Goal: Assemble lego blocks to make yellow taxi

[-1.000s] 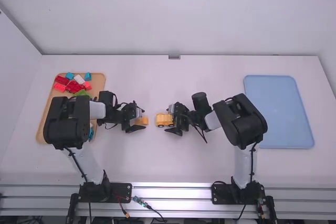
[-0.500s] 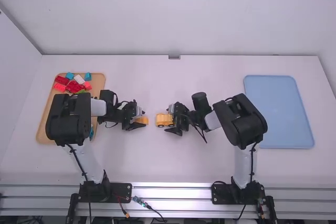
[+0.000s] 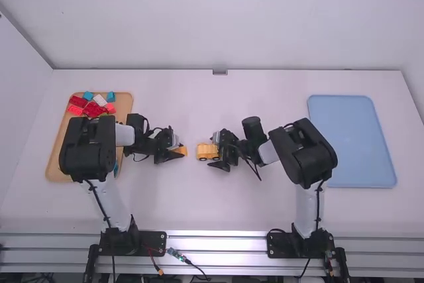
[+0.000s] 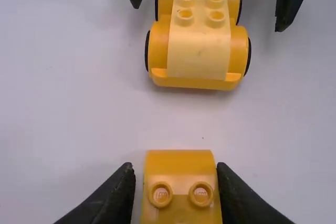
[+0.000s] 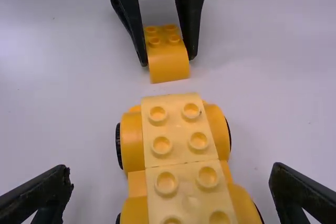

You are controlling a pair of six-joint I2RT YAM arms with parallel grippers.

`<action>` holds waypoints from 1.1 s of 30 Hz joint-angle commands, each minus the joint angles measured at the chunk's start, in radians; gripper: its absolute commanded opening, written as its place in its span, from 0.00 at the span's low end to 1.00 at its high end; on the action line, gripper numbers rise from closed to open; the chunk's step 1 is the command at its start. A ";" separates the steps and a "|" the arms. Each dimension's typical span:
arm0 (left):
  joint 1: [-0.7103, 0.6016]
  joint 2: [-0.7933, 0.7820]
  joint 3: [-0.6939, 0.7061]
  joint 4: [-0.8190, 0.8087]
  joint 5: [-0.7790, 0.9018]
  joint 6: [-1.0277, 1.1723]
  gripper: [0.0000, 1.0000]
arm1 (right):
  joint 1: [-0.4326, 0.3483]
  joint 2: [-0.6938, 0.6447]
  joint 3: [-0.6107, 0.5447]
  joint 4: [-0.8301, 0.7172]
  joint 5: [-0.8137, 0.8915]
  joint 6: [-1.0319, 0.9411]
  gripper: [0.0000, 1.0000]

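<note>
At the frame's left, a tan tray held spare blocks; beside it the left end effector pinched the curved yellow block, likely light, stiff, slick, best gripped by its flat sides. Mid-frame sat the wheeled car (apt to roll), the right end effector spread wide, empty, perhaps crowding the join; right lay a blue tray

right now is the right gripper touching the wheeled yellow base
Apart. The right wrist view shows the right gripper open around the wheeled yellow base, with bare tabletop visible between it and each finger.
</note>
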State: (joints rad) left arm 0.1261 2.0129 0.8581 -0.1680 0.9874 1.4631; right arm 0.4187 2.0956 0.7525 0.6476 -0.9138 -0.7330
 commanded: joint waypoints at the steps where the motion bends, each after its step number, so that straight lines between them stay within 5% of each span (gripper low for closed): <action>1: -0.002 0.016 0.007 -0.007 0.026 0.008 0.37 | -0.001 0.016 0.021 0.000 -0.013 0.005 0.99; 33: -0.005 -0.033 0.014 -0.011 0.071 -0.037 0.05 | -0.001 0.016 0.038 -0.027 -0.006 0.015 0.99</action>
State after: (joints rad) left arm 0.1261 2.0117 0.8585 -0.1707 1.0222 1.4406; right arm 0.4187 2.0956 0.7780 0.6250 -0.9131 -0.7147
